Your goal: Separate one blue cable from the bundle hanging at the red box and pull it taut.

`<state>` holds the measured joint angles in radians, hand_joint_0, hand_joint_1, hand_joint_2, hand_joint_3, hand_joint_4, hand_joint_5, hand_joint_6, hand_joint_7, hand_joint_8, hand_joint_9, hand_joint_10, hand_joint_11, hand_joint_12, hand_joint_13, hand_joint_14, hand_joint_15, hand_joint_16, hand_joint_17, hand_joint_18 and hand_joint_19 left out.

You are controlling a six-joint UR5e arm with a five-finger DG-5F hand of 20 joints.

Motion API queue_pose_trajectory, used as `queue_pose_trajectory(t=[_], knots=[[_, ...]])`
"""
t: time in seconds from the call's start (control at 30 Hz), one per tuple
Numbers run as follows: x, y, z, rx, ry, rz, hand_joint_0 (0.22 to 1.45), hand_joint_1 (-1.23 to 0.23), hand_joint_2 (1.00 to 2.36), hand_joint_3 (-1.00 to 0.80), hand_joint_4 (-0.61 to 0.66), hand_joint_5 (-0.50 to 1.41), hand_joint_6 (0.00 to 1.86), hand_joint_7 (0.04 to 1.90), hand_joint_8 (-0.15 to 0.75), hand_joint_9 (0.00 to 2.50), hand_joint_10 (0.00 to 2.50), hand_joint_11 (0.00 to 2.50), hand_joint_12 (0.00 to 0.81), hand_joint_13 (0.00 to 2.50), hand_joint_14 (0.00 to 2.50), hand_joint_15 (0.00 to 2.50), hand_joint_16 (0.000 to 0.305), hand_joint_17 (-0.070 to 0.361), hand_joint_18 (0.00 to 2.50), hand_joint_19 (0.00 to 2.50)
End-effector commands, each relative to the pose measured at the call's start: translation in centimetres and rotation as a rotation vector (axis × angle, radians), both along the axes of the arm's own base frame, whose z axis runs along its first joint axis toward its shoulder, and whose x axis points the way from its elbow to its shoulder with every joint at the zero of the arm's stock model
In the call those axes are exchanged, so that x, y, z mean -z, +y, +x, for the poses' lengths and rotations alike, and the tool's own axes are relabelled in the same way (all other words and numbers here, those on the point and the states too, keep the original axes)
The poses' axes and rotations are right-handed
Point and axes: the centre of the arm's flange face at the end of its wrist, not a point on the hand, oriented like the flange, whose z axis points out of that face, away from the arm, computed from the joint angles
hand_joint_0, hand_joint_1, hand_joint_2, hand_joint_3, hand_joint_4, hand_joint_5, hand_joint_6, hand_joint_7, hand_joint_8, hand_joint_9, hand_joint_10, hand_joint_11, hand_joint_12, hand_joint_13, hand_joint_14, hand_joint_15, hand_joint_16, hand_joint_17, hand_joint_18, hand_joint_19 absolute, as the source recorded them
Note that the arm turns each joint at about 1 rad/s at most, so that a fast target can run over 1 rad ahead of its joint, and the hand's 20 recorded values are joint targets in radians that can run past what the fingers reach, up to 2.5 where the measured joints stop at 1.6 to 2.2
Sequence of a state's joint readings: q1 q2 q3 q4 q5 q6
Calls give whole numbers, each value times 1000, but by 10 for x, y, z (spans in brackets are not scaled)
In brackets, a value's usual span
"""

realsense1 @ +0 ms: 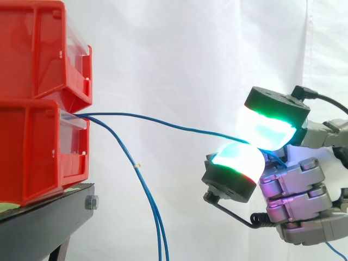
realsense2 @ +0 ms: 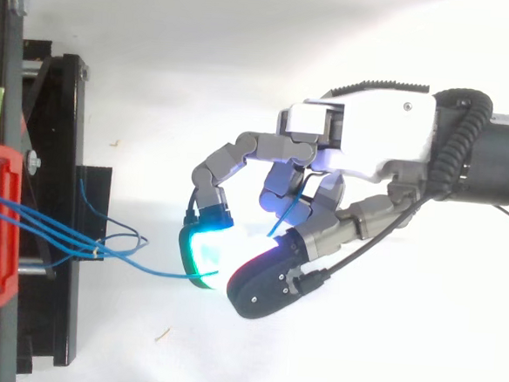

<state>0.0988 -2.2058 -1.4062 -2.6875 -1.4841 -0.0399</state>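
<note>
Robot hand [realsense2: 371, 147] pinches one blue cable [realsense1: 163, 124], apart from the bundle [realsense1: 155, 223] at the red box [realsense1: 32, 147]; it sags slightly; pulling away should tauten it.

Upper bin [realsense1: 32, 49] on top of lower bin [realsense1: 32, 152], both on a stand [realsense1: 49, 217] at the left, my hand [realsense1: 293, 187] well apart to their right, one cable [realsense1: 163, 123] running from the lower bin's front to my fingertips [realsense1: 236, 160], pinched between them, other cables [realsense1: 147, 190] hanging from that bin beside the stand, curtain [realsense1: 190, 54] behind.
</note>
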Motion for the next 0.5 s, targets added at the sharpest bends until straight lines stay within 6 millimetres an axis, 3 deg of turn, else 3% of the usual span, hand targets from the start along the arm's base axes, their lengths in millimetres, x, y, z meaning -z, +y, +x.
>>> queue_pose_trajectory(t=[0.0, 0.17, 0.23, 0.47], knots=[[-1, 1, 0, 0, -2, 0, 644, -725, 1020, -101, -95, -166, 879, 1170, 298, 1195, 1909, 1730, 345, 1164, 2167, 1682, 43, 96, 1547, 1406], [0, 0, 0, 1, -1, 0, 642, -728, 1019, -83, -91, -164, 878, 1172, 299, 1202, 1920, 1725, 353, 1176, 2115, 1710, 45, 100, 1548, 1396], [0, 1, 0, 0, 1, 0, 643, -730, 1018, -85, -92, -163, 878, 1183, 306, 1203, 1922, 1757, 358, 1181, 1948, 1739, 46, 104, 1521, 1343], [0, 1, 0, 0, -1, 0, 641, -730, 1018, -75, -101, -161, 879, 1168, 308, 1200, 1943, 1736, 359, 1177, 1972, 1736, 47, 105, 1522, 1335]])
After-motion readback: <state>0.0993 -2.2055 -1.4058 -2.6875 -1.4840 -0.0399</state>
